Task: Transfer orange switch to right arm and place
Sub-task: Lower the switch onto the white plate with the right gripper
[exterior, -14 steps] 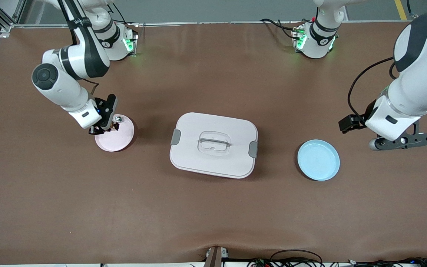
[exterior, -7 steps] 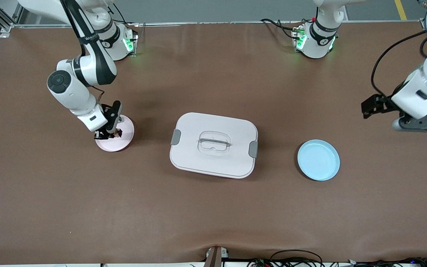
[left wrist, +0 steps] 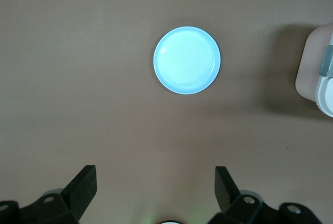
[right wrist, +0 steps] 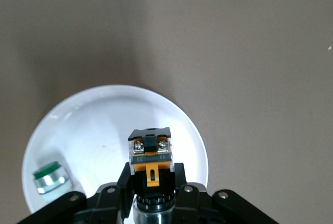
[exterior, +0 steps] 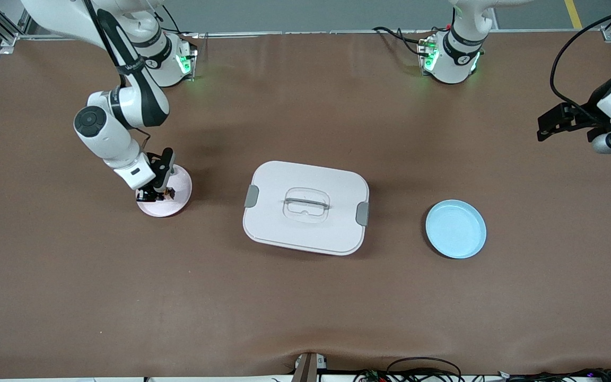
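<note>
The orange switch (right wrist: 151,155), a black block with an orange part and two screws, sits between the fingers of my right gripper (right wrist: 152,174). That gripper (exterior: 155,195) is shut on it, low over the pink plate (exterior: 178,197), which shows pale in the right wrist view (right wrist: 93,125). I cannot tell whether the switch touches the plate. My left gripper (left wrist: 155,180) is open and empty, high over the bare table at the left arm's end (exterior: 610,142).
A small silver piece with a green top (right wrist: 49,177) lies on the pink plate. A white lidded box (exterior: 305,207) stands mid-table. An empty blue plate (exterior: 455,228) lies between the box and the left arm's end, also in the left wrist view (left wrist: 187,60).
My left arm has drawn up and away from the blue plate toward the table's end. My right gripper has shifted a little over the pink plate with the switch.
</note>
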